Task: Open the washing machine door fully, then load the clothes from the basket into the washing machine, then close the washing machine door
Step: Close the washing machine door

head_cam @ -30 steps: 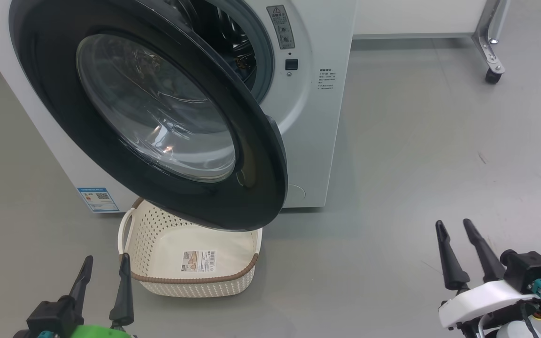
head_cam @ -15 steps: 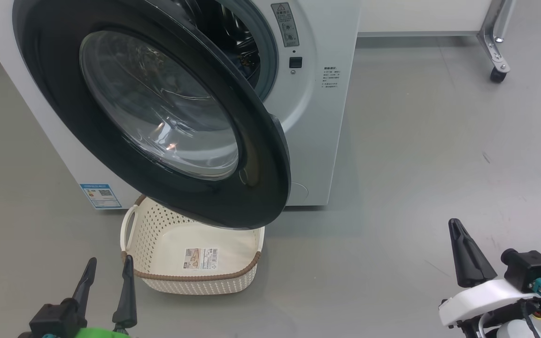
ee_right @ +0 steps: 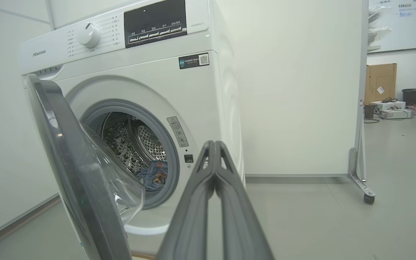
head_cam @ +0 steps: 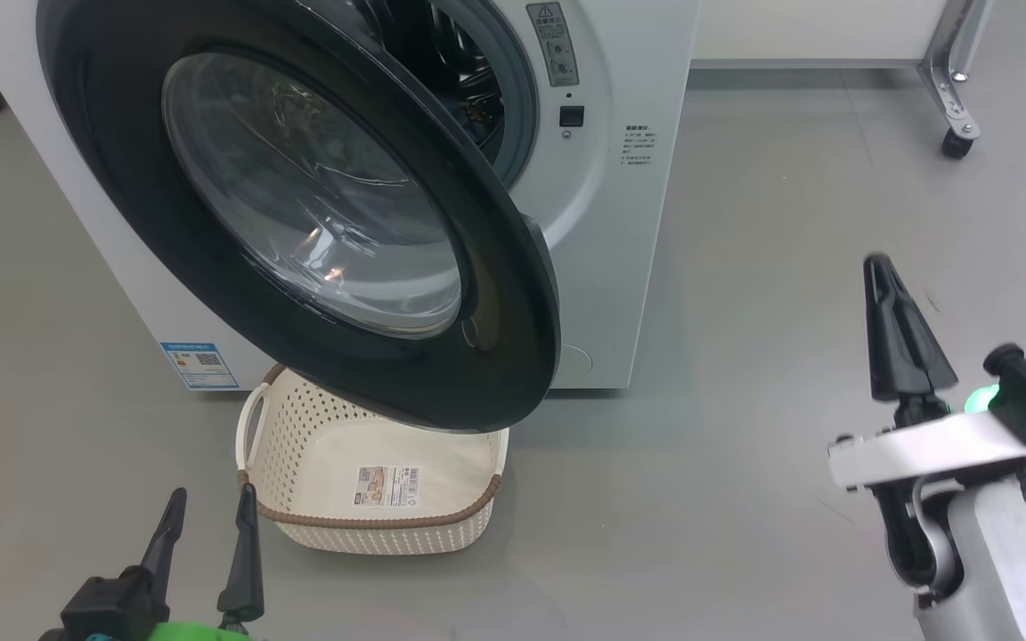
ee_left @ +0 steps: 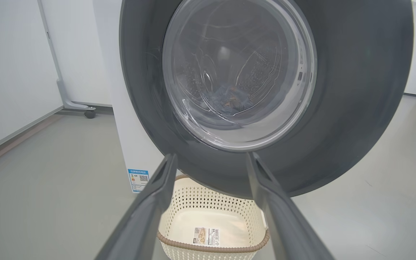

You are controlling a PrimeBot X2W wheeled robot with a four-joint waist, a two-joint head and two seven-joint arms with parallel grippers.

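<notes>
The washing machine door (head_cam: 299,223) stood half open above the empty basket (head_cam: 370,520) at six o'clock; the clothes (ee_right: 155,174) lay at the front of the drum (ee_right: 139,139); right gripper (head_cam: 876,264), fingers pressed together, at four o'clock; left gripper (head_cam: 213,494) spread, at seven; a closing push might pinch fabric in the seal (ee_right: 128,105).

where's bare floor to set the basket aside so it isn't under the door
The widest bare floor lies right of the washing machine, between it, the wheeled frame leg and the right gripper. A smaller bare strip lies left of the basket, below the blue label. Crowded: the basket sits under the lower edge of the washing machine door.
</notes>
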